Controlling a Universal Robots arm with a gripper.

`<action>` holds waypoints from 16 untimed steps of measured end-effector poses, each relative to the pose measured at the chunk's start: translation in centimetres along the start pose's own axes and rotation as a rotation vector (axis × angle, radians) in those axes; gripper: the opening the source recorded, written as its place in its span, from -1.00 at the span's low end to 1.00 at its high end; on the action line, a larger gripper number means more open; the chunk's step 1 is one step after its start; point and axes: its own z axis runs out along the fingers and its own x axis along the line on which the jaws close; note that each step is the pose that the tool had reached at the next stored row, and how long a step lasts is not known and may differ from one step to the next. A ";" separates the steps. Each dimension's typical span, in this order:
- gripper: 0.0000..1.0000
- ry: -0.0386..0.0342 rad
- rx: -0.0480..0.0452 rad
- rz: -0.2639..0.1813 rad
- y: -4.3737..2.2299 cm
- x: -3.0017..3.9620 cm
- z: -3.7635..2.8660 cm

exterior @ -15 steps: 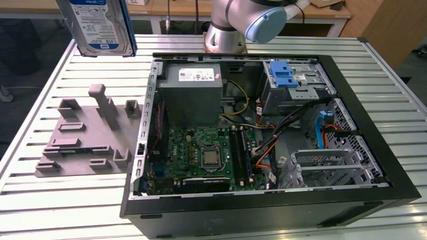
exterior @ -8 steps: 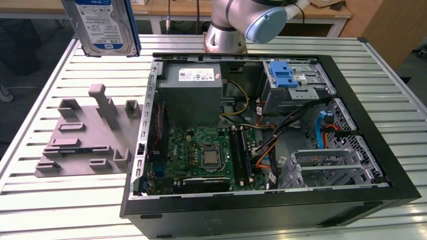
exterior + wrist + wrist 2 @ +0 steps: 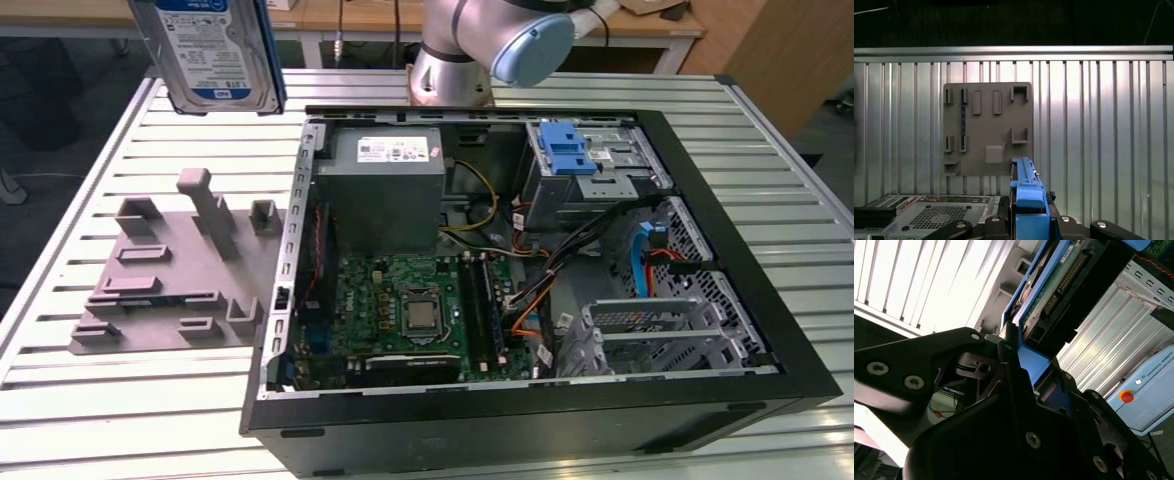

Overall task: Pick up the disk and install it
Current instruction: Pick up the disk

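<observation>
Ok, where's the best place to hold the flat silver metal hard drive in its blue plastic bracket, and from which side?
Probably grip the silver hard drive at one short end, pinching across its thin thickness on the blue plastic bracket, coming end-on. The gripper holds it this way: the drive hangs upright, label face free, and the plastic frame spares the exposed circuit board.

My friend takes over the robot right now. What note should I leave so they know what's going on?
End effector: shut on the disk, gripping its blue bracket.
Disk: held up in the air over the table, near the grey holder plate, on the exterior view's left of the open computer case.
Done: the disk is picked up.
Left: installing it; the disk is not yet inside the case.
</observation>
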 end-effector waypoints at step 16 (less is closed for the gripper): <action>-0.27 0.0000 0.0000 0.000 -0.25 0.49 0.00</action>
